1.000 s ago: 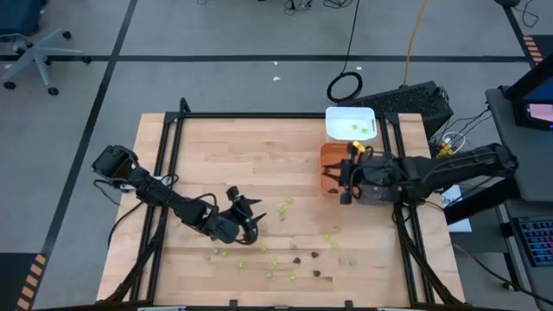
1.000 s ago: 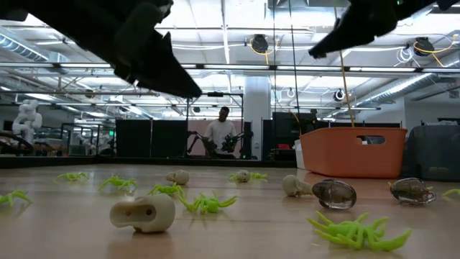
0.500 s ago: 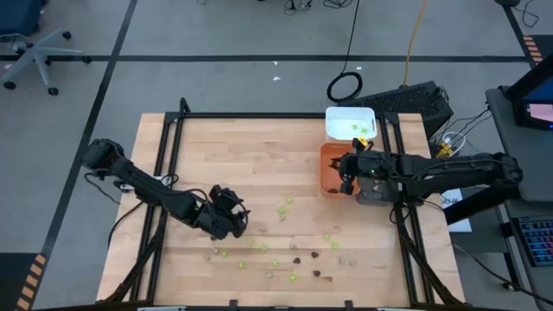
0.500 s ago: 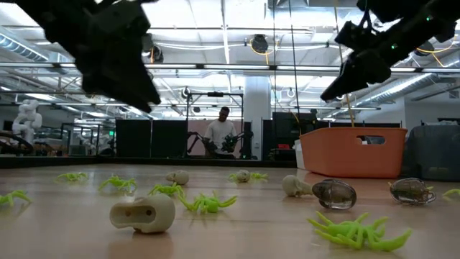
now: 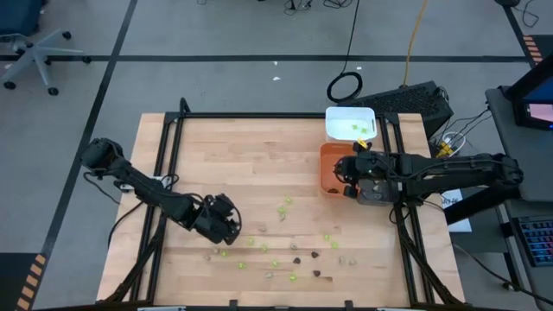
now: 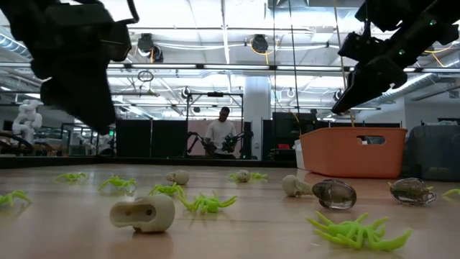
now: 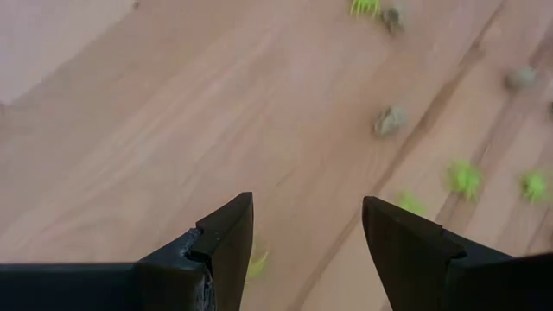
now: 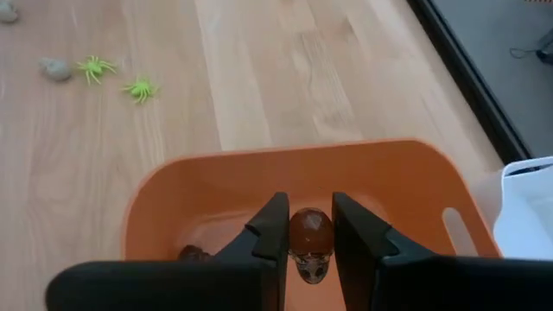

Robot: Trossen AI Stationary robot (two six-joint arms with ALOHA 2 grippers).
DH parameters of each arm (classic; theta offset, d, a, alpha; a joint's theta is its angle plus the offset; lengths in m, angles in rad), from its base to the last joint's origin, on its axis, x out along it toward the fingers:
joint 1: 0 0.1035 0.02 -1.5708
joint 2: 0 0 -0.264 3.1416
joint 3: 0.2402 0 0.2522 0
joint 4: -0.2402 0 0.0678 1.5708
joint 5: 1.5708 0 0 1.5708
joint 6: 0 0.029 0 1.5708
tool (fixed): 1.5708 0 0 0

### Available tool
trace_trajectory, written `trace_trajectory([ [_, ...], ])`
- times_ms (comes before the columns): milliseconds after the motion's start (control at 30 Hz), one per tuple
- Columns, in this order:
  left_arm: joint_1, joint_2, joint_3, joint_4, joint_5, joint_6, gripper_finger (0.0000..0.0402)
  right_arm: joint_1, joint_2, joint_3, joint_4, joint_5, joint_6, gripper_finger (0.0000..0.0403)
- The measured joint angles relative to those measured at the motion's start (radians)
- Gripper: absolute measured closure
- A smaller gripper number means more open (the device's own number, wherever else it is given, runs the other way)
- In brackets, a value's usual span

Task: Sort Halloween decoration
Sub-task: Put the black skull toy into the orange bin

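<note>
Both arms have shifted: the right end effector [image 8: 302,246] now hangs over the orange plastic tray [image 8: 216,186], pinching a dark brown skull-shaped decoration [image 8: 309,238] for dropping; the left end effector [image 7: 307,233], spread wide, hovers above lime-green spiders [image 7: 465,177] scattered on the wooden surface [image 5: 251,164].

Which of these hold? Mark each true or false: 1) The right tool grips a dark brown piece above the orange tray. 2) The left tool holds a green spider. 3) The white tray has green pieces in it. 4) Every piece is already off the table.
1) True: the right tool is shut on a dark brown piece over the orange tray.
2) False: the left tool is open and empty above the table.
3) True: the white tray holds green pieces.
4) False: spiders and skulls lie on the wood.
</note>
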Motion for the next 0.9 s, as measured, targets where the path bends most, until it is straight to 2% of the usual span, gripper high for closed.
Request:
trace_trajectory([
  [200, -0.029, 0.0, 0.0, -0.036, 0.028, -0.002, 0.0185, -0.006, 0.026, 0.0, -0.02, 0.0, 0.047, 0.0355],
  [500, -0.057, 0.0, 0.0, -0.068, 0.047, -0.002, 0.0185, -0.072, 0.2, 0.0, 0.0, 0.02, 0.172, 0.0348],
  [700, -0.063, 0.0, 0.0, -0.07, 0.085, -0.029, 0.0185, -0.101, 0.259, 0.0, 0.009, 0.059, 0.21, 0.0289],
  [900, -0.078, 0.0, 0.0, -0.075, 0.107, -0.016, 0.0185, -0.103, 0.174, 0.008, 0.007, 0.087, 0.205, 0.0232],
])
